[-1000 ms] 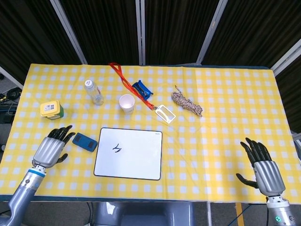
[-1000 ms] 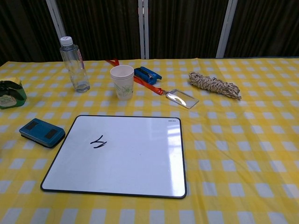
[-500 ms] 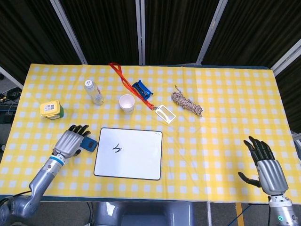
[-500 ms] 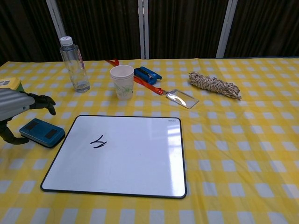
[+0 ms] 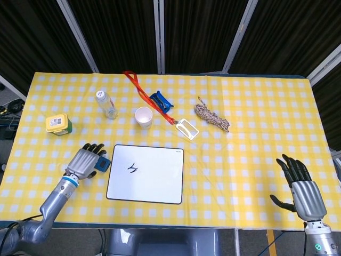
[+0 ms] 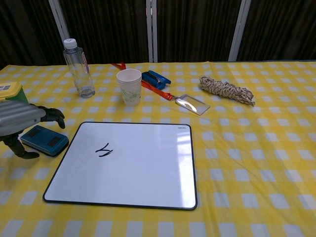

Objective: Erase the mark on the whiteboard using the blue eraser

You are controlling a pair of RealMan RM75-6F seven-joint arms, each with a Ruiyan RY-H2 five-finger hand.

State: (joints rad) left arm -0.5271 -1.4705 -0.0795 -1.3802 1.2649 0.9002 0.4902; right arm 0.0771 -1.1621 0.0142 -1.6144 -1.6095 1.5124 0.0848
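Your left hand [image 5: 85,161] has slid further right since half a second ago and now sits over the eraser [image 5: 102,163], fingers spread around it and not closed on it; your right hand [image 5: 302,191] has hardly shifted. From the head camera, the eraser lies on the bench [image 5: 250,133] just beside the left edge of the whiteboard [image 5: 146,174], whose mark [image 5: 132,169] sits left of centre. Your right hand hovers open, fingers apart, near the bench's front right corner, well apart from the board

From the chest camera, your left hand [image 6: 22,123] arches over the eraser [image 6: 45,140], fingers [image 6: 55,114] curved above it and thumb low in front; you cannot tell whether they touch it. Behind the whiteboard [image 6: 143,168] stand a bottle [image 6: 78,69] and a cup [image 6: 129,86]
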